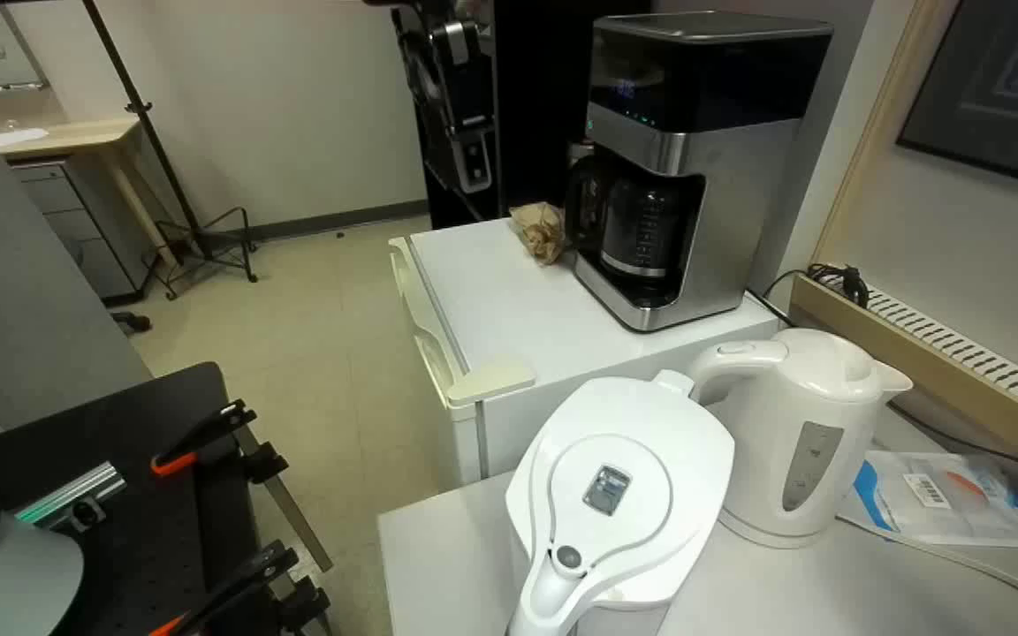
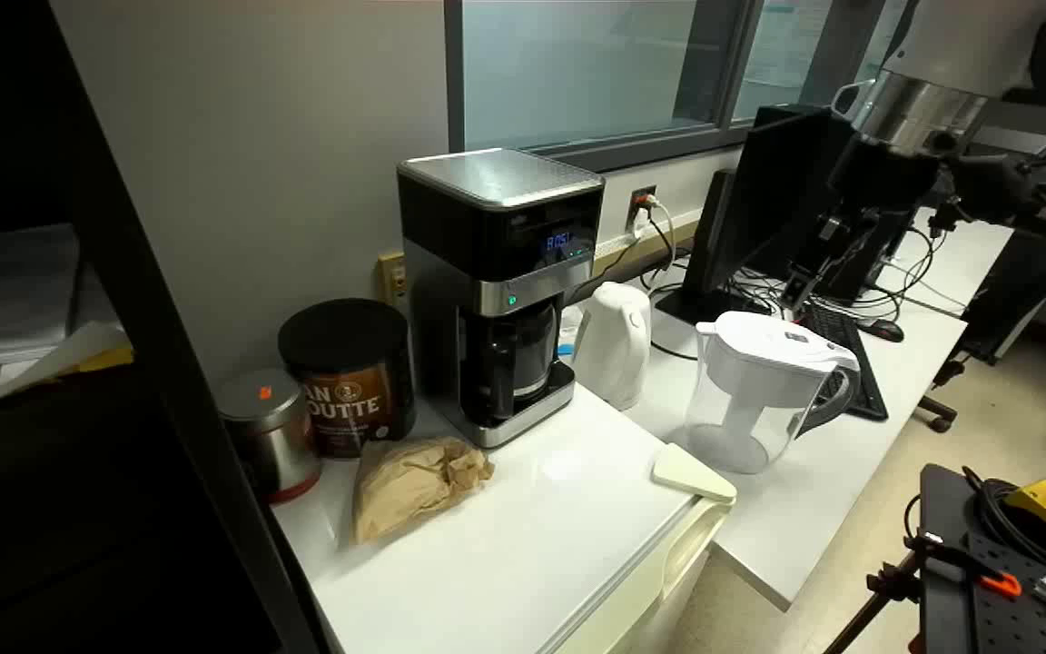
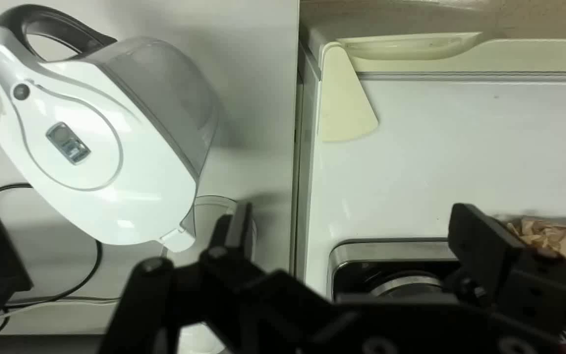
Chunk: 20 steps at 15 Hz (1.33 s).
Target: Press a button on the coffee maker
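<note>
The coffee maker (image 1: 739, 212) is a tall black and silver machine upright on a white fridge top. In an exterior view its front (image 2: 537, 286) shows a lit blue display, small lights and a green-lit button (image 2: 512, 300). The dark glass carafe (image 1: 641, 225) sits in its base. My gripper (image 2: 800, 286) hangs in the air, apart from the coffee maker, and it also shows side-on in an exterior view (image 1: 474, 168). In the wrist view my gripper (image 3: 351, 211) has its fingers wide apart with nothing held. The coffee maker's silver base (image 3: 396, 250) shows there, partly hidden behind the gripper.
A white filter pitcher (image 1: 624, 459) and a white kettle (image 1: 801, 424) stand on the desk beside the fridge (image 2: 532, 545). A brown paper bag (image 2: 414, 486), a coffee can (image 2: 350, 391) and a metal canister (image 2: 264, 427) are near the coffee maker. Monitors (image 2: 759, 191) stand behind my gripper.
</note>
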Tool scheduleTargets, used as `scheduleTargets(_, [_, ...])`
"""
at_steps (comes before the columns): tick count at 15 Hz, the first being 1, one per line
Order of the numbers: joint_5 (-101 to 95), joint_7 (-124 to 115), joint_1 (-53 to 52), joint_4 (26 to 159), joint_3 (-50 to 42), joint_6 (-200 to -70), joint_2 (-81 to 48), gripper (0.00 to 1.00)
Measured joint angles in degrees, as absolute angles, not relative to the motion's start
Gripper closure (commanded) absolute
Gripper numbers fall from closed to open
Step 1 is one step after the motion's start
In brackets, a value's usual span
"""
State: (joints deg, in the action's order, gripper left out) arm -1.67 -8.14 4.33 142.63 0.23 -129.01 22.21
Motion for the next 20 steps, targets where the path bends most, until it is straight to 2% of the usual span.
scheduleTargets(12, [-2.3,-8.2,4.3,142.6,0.4,-129.0,22.2,0.00])
scheduleTargets(18, [-10.4,-12.4,4.3,140.3,4.2,-130.2,20.1,0.00])
scheduleTargets(19, [-12.2,-13.6,4.3,139.6,5.2,-130.7,19.4,0.25])
scheduleTargets(20, [-14.1,-15.0,4.3,138.9,6.0,-131.2,18.7,0.26])
